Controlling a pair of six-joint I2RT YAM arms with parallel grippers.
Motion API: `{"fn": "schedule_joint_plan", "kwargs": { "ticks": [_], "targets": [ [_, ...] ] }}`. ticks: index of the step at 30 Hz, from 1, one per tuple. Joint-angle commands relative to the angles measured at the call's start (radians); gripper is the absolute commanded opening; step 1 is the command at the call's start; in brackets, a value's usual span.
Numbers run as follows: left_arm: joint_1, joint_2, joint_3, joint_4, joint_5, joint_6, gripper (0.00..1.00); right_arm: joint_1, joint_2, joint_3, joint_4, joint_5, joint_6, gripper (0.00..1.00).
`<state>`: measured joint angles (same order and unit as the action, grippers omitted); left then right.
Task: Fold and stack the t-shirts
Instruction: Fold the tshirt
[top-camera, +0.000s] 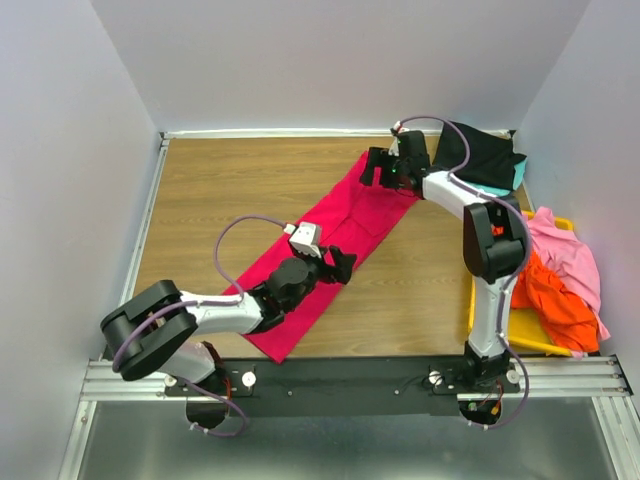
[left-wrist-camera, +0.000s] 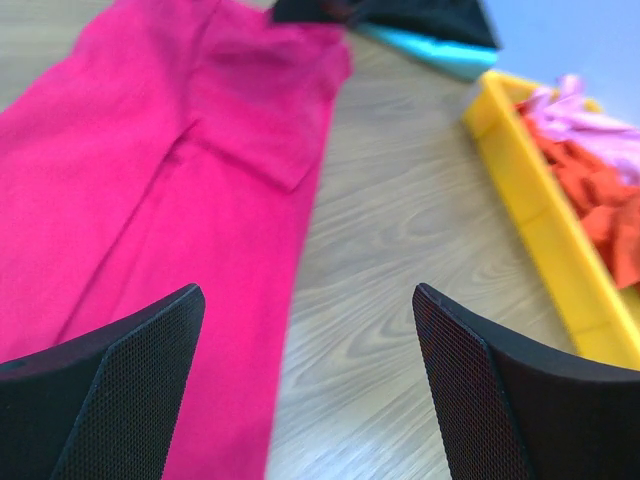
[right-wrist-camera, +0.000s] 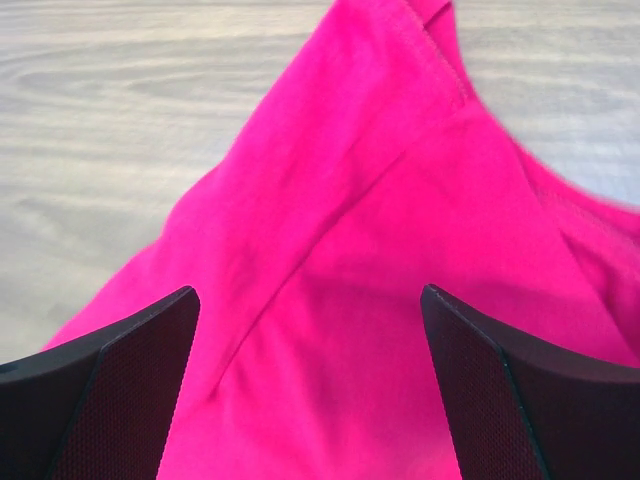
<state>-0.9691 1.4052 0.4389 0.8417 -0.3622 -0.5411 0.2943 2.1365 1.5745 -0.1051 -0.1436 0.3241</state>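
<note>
Red shirt (top-camera: 352, 215) lies flat on the bench (top-camera: 220, 190) as a long folded strip, running diagonally from near left to far middle. Left fingers (left-wrist-camera: 120, 390) spread wide, nothing held, over the near half of the strip; in the left wrist view one finger is above the cloth, the other above bare wood just past the shirt's right edge. Right fingers (right-wrist-camera: 110, 390) also wide, nothing held, over the far end of the strip, with red cloth and a seam filling the gap between them; contact with the cloth cannot be told. Yellow bin (left-wrist-camera: 540, 215) at the right edge of the bench holds a pink shirt (top-camera: 572, 255) and an orange shirt (top-camera: 555, 300), both crumpled, the pink spilling over the far rim. Black shirt (top-camera: 490, 152) lies on a teal shirt (top-camera: 517, 178) in the far right corner, just beside the right fingers. Right arm (top-camera: 490, 250) crosses above the bin's left wall in the top view.
</note>
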Motion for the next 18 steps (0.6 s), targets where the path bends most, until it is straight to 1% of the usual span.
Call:
{"fn": "schedule_joint_plan", "kwargs": {
  "ticks": [1,5,9,18],
  "targets": [
    [-0.005,-0.043,-0.046,-0.216,-0.097,-0.045,0.93,0.0,-0.147,-0.117,-0.008,-0.039,0.024,0.97],
    [-0.011,-0.048,-0.089,-0.24,-0.104,-0.085,0.93,0.002,-0.242,-0.275,0.025,-0.053,0.041,0.97],
    [-0.022,0.006,-0.086,-0.243,-0.104,-0.091,0.93,0.002,-0.253,-0.336,0.051,-0.068,0.043,0.97],
    [-0.085,0.106,-0.054,-0.221,-0.067,-0.115,0.93,0.003,-0.152,-0.3,0.07,-0.08,0.044,0.97]
  ]
}}
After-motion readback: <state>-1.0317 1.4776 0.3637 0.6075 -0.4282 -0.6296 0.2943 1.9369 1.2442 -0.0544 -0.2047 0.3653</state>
